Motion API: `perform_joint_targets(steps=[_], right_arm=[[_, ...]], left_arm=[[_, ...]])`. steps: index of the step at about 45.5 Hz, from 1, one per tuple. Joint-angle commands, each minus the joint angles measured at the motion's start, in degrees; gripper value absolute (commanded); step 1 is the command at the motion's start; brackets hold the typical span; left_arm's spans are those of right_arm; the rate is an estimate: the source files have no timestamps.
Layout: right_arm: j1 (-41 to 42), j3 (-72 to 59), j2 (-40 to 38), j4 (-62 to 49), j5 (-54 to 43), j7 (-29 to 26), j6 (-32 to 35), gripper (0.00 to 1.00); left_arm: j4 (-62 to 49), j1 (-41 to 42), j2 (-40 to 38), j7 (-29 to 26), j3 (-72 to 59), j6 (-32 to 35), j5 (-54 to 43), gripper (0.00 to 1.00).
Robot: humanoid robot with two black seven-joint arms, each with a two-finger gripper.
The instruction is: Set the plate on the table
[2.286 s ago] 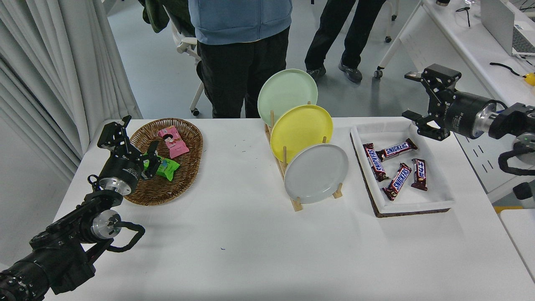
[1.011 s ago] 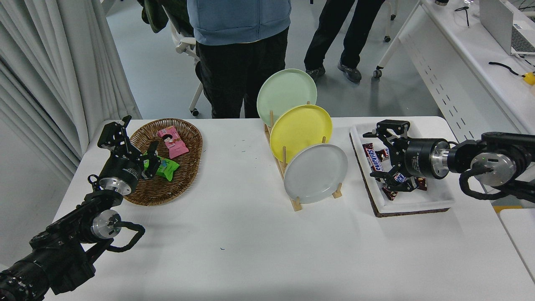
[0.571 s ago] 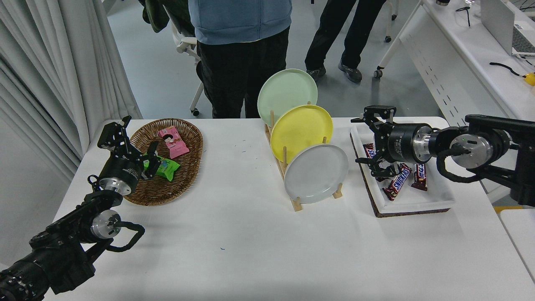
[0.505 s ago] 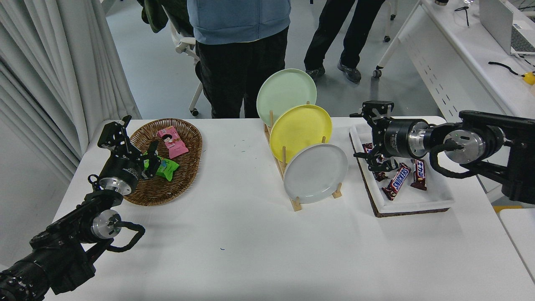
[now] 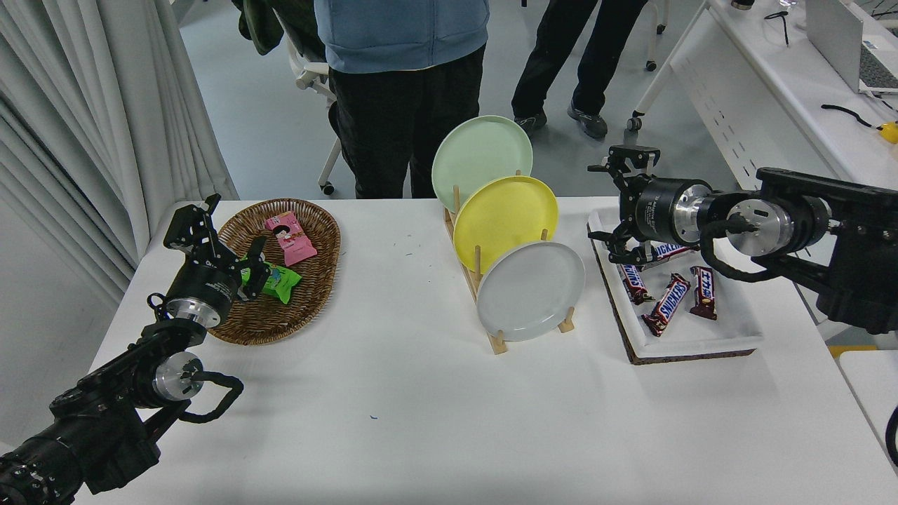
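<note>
The light-grey plate (image 5: 531, 291) stands on edge in the front slot of a wooden rack (image 5: 497, 342) on the white table (image 5: 393, 421). Behind it stand a yellow plate (image 5: 505, 221) and a pale green plate (image 5: 482, 161). My right gripper (image 5: 607, 200) hovers open to the right of the rack, level with the yellow plate, its fingers pointing left and holding nothing. It is apart from the grey plate, up and to its right. My left gripper (image 5: 231, 228) rests open over a wicker basket (image 5: 309, 280) at the left.
A white tray (image 5: 691, 340) with several chocolate bars lies right of the rack, under my right arm. The basket holds pink and green snack packets. Two people stand beyond the table's far edge. A white desk with a laptop runs along the upper right.
My right gripper came in from the right edge, went down over the tray and moved left toward the plate rack. The plates and the left arm have not moved.
</note>
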Motion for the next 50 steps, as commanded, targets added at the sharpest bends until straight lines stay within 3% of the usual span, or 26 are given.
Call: perform_joint_targets(steps=[1,10,45,50], right_arm=[[-1.88,1.77,1.7,-0.55,1.1,-0.17,-2.93,1.0],[-2.49,2.38,3.63,0.6,6.37,-2.1,-2.76,1.0],[-3.37,4.14,10.05,-3.09,3.13,-3.15,-2.93,0.99],[-3.46,3.7,10.93,-5.29,1.89,-3.24,-3.02,0.94]], left_arm=[[0.0,0.0,0.0,0.0,0.0,0.0,0.0,1.0],[0.0,-0.08,0.0,0.0,0.0,0.0,0.0,1.0],[0.0,0.0,0.0,0.0,0.0,0.0,0.0,1.0],[0.0,0.0,0.0,0.0,0.0,0.0,0.0,1.0]])
